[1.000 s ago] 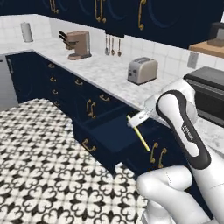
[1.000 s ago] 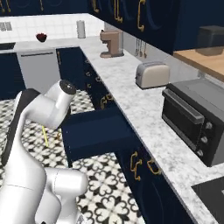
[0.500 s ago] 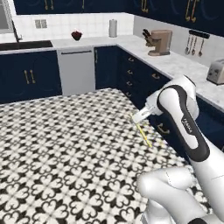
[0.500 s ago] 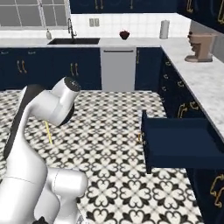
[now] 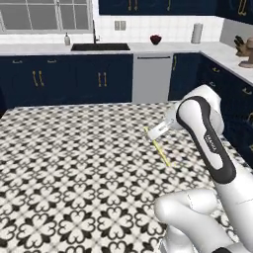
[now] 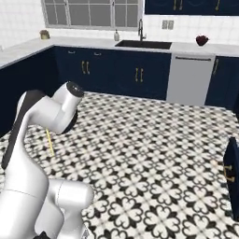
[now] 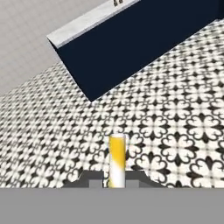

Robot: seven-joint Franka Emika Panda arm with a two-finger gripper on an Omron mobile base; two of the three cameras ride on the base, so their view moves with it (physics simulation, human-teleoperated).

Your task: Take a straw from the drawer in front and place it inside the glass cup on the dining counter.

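Note:
My gripper (image 5: 157, 132) is shut on the straw (image 5: 159, 148), a thin pale-yellow stick that slants down to the right below the fingers, high above the patterned floor. From the right base view the straw (image 6: 49, 142) hangs below the bent white arm. In the hand view the straw (image 7: 117, 158) rises between the two dark fingertips (image 7: 93, 179). The open navy drawer (image 6: 233, 156), with its brass handle, is cut off at the right edge of the right base view, far from the gripper. The glass cup is out of view.
A navy counter block with a pale top (image 7: 131, 48) lies ahead across the tiled floor in the hand view; I cannot tell whether it is the dining counter. Along the back wall stand navy cabinets (image 5: 69, 79), a sink (image 5: 101, 47) and a dishwasher (image 5: 152, 79).
The whole picture has swung from the drawer and worktop to the sink wall and open floor, so the base has moved. The straw stays pinched in the gripper.

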